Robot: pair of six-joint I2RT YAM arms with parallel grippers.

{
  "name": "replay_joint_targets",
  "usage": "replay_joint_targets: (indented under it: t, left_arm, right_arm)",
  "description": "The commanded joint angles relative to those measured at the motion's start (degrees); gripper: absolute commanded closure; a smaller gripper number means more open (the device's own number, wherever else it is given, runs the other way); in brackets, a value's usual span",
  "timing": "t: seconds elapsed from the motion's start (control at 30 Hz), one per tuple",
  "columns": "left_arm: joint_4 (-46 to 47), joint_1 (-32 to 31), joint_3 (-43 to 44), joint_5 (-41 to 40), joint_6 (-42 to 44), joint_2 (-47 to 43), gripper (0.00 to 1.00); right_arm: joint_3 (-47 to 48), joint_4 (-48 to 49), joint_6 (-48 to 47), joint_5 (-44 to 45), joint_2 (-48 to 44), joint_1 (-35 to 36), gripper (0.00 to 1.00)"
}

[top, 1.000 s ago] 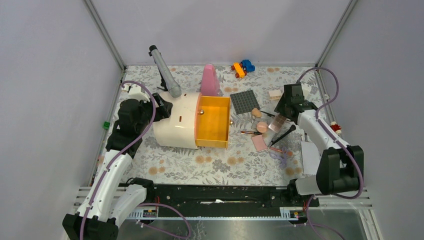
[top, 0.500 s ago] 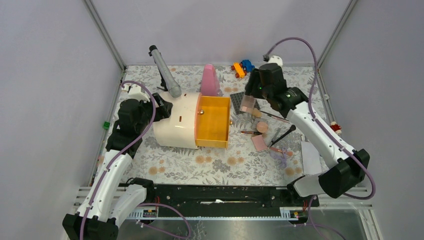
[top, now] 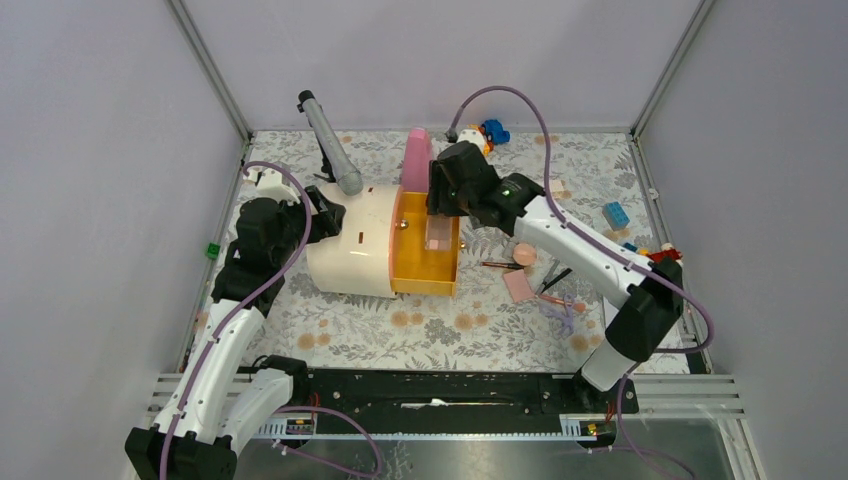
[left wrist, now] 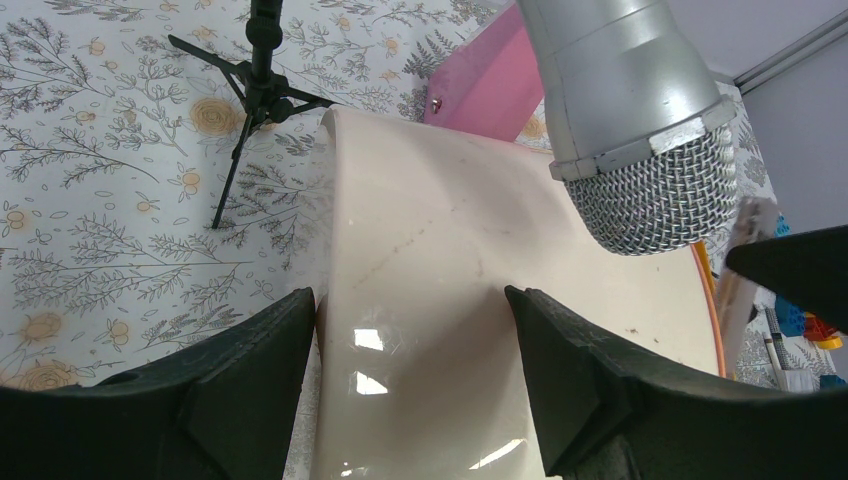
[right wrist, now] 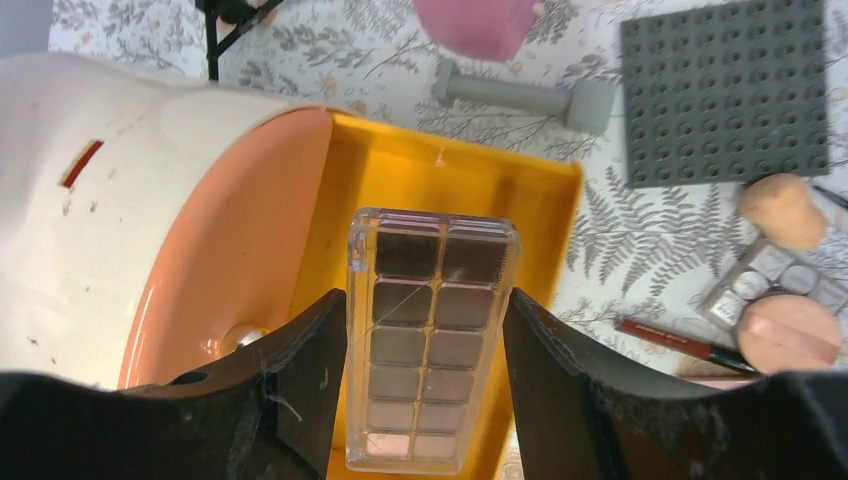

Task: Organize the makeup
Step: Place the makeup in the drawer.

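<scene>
My right gripper [top: 440,226] [right wrist: 426,305] is shut on a clear eyeshadow palette [top: 438,235] [right wrist: 430,340] and holds it over the open orange drawer [top: 420,262] [right wrist: 545,225] of the cream organizer [top: 350,250] [left wrist: 450,250]. My left gripper [top: 325,215] [left wrist: 410,300] is closed on the organizer's rear edge. Right of the drawer on the mat lie a round peach puff [top: 524,254] [right wrist: 790,333], a pink square compact [top: 518,286], a thin pencil [top: 500,265] [right wrist: 680,340] and dark brushes [top: 555,278]. A peach egg sponge [right wrist: 783,210] shows in the right wrist view.
A silver microphone [top: 330,145] [left wrist: 630,120] on a black stand leans over the organizer. A tall pink cone bottle [top: 418,160] stands behind the drawer. A dark grey studded plate [right wrist: 725,90], a grey dumbbell-shaped piece [right wrist: 525,97] and toy bricks [top: 485,130] [top: 615,215] lie at the back right.
My right arm has swung left from the makeup pile, carrying the palette across the studded plate until it hangs over the orange drawer. The left arm has not moved.
</scene>
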Motion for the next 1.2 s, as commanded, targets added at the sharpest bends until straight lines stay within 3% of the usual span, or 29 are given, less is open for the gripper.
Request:
replay_joint_targets:
  t: [0.0, 0.47, 0.57, 0.77, 1.17]
  left_arm:
    - [-10.3, 0.2, -2.13, 0.86, 2.64, 1.96, 0.27]
    - [-10.3, 0.2, -2.13, 0.91, 2.63, 1.87, 0.27]
    - [-10.3, 0.2, -2.12, 1.04, 2.66, 1.87, 0.27]
    - [-10.3, 0.2, -2.13, 1.03, 2.63, 1.95, 0.27]
    - [-10.3, 0.2, -2.13, 1.08, 2.7, 2.04, 0.27]
  right_arm:
    - [3.29, 0.69, 3.3, 1.08, 1.65, 2.58, 0.55]
    - [6.85, -8.79, 9.27, 10.66, 9.45, 7.16, 0.51]
    - [7.02, -9.52, 9.98, 11.66, 10.56, 7.43, 0.46]
    - [8.34, -10.13, 10.04, 12.07, 11.81, 7.43, 0.26]
    - [11.38, -10.65, 5.97, 14.6, 4.8, 7.28, 0.19]
